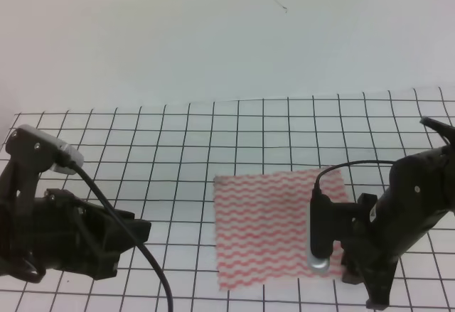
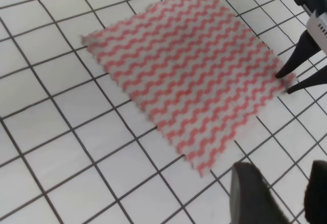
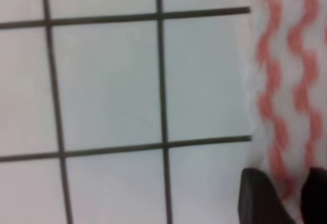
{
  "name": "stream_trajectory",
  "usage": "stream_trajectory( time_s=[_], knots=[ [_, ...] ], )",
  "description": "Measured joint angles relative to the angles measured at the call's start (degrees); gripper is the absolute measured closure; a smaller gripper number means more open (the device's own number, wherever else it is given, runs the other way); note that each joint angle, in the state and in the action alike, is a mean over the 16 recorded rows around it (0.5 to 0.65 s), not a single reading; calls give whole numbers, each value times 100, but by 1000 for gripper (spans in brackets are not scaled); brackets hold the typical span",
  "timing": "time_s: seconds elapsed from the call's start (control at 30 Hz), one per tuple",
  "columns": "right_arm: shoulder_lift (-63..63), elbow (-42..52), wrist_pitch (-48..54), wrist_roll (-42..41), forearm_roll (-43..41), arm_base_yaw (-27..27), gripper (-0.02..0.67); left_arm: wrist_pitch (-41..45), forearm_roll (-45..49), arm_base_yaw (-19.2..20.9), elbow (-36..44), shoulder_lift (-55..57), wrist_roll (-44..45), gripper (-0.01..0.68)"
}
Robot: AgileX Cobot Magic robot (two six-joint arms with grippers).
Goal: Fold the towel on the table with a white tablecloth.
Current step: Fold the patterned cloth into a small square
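Pink-red & white wavy stripes: one towel [image 1: 274, 227], lying flat on the table with a white tablecloth [image 1: 178, 148], sitting lower centre-right of the exterior high view. Outline near square w/ no clear long axis; edges run roughly w/ the grid, turned a touch so the top edge climbs toward the upper right. Stripes run side to side across it. In the left wrist view the towel [image 2: 189, 76] shows as a diamond, one corner toward the upper left, another toward the bottom centre. Right gripper [image 2: 286, 82] is down at the towel's right-side corner: two dark fingertips [image 2: 299, 60] spread apart, tips at the cloth edge, so it's parted, not clamped on anything. Right wrist view is blurry; same towel edge [image 3: 286, 96] along the right side of frame, two dark tips at bottom right w/ cloth between. Left gripper [image 1: 124, 234] sits lower left of the high view, well apart from the towel; its jaws also stand apart, nothing between them. Count: 1 towel, 2 arms. A black cable [image 1: 128, 241] loops down off the left arm.
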Motion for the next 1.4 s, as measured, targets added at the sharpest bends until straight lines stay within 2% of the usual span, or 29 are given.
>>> stream_trajectory(
  time_s=[0.3, 0.83, 1.4],
  knots=[
    [142, -9, -157, 402, -170, 5, 467, 25, 0, 0, 0, 0, 0, 440],
    [116, -320, 98, 774, -442, 9, 633, 64, 2, 0, 0, 0, 0, 441],
    [713, -1235, -158, 1675, -1208, -139, 646, 98, 31, 0, -1, 14, 3, 441]
  ],
)
